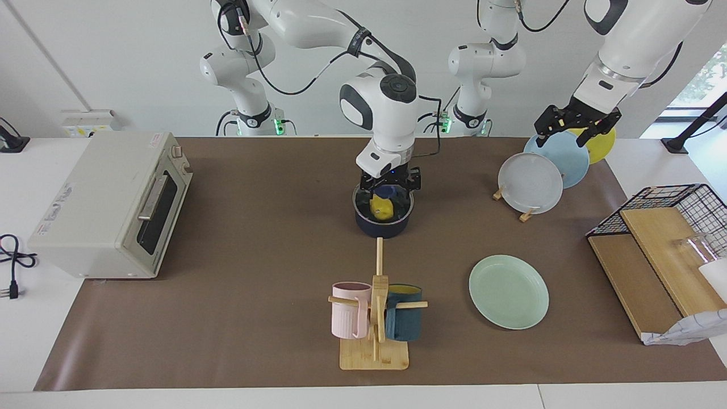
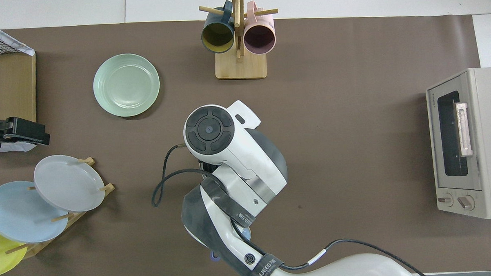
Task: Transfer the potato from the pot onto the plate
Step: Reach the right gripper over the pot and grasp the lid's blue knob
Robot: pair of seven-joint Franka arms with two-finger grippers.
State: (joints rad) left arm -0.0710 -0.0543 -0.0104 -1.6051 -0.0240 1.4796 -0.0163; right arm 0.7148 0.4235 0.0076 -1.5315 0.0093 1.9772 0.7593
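In the facing view the right claw [image 1: 389, 187] sits at frame centre, low over the mouth of the pot [image 1: 383, 222], directly above the lid knob and the potato [image 1: 381, 209] that lies inside the pot; whether its fingers are spread or pressed together I cannot tell. In the overhead view that arm's wrist covers the pot entirely, and the plate [image 2: 126, 85] lies bare in the upper left of the frame on the counter [image 2: 352, 150]. The left claw [image 1: 576, 122] waits, spread, at upper right of the facing view above the rack of plates [image 1: 545, 176].
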